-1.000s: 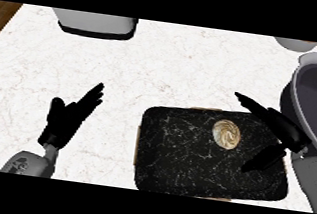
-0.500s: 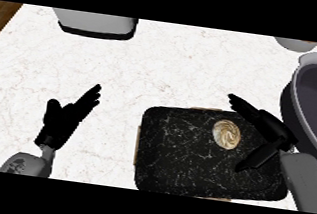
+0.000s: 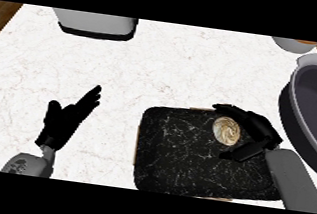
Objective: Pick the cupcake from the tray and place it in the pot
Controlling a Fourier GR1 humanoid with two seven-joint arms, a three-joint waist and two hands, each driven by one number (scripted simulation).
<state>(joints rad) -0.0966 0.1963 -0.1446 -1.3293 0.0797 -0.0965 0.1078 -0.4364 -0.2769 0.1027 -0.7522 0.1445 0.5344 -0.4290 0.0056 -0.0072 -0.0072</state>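
The cupcake (image 3: 226, 129), pale with a swirled top, sits at the upper right of the dark marbled tray (image 3: 184, 158). My right hand (image 3: 254, 134) lies over the tray's right side, with its fingers and thumb bending round the cupcake's right half and touching it. The grey pot (image 3: 316, 119) stands just right of the tray, partly cut off by the view's edge. My left hand (image 3: 67, 119) rests open on the white counter at the lower left, fingers pointing up.
A grey and black appliance (image 3: 96, 24) sits at the counter's far edge, upper left. A small pale cup (image 3: 295, 45) shows at the upper right corner. Wooden floor borders the counter at both top corners.
My right hand has slid left across the tray toward the cupcake and its fingers have curled in around it. The left hand has not moved.
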